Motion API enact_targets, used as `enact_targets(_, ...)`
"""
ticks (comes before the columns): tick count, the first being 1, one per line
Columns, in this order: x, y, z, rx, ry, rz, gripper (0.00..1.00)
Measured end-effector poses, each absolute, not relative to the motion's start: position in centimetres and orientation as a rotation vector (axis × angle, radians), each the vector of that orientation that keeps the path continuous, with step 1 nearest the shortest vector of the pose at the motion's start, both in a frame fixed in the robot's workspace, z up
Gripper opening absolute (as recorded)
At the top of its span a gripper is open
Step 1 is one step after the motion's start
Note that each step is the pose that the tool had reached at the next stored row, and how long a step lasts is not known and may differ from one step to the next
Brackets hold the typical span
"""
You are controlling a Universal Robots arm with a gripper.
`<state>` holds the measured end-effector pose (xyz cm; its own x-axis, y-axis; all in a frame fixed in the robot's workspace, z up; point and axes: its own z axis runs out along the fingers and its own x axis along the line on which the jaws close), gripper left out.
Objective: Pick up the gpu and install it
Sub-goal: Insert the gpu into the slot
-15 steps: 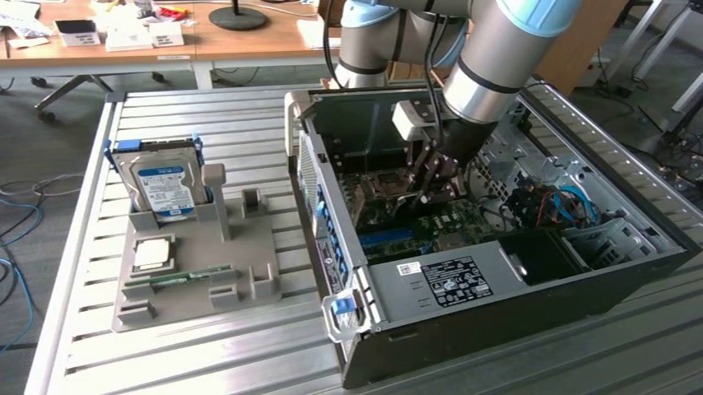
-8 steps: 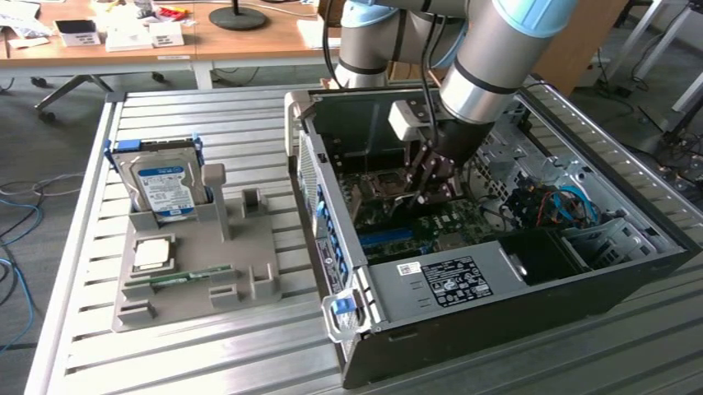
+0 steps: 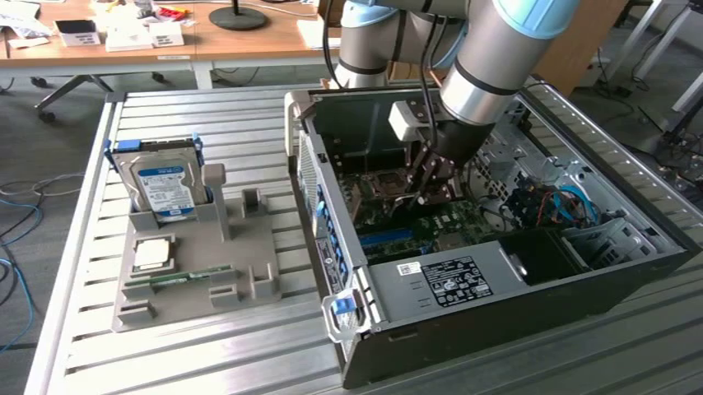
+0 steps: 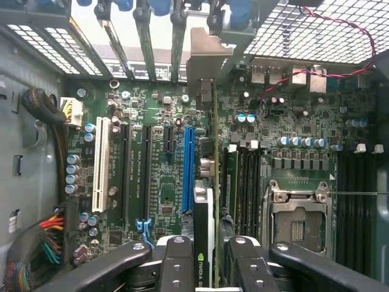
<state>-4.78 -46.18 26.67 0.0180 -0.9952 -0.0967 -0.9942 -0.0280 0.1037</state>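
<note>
Slatted grey metal table (image 3: 220, 123) carries an open black steel computer case (image 3: 495, 329) lying on its side. From above, the silver-and-blue jointed robot arm (image 3: 495, 66) slants steeply down into the case, with its black gripper (image 3: 432, 177) low over the green motherboard (image 4: 158, 109). In the wrist view the bolted black fingers (image 4: 176, 261) are narrowed onto the gpu (image 4: 205, 207), a thin, dark, flat circuit card seen edge-on, its dull metal bracket (image 4: 203, 55) toward the rear grille. The card stands upright just beside the long blue plastic slot (image 4: 188, 167); whether it is seated I cannot tell.
</note>
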Motion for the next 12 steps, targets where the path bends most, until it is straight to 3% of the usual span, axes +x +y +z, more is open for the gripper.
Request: enact_targets(12, -4.79, -46.18, 26.67, 2.237, -2.185, -0.222, 0.27)
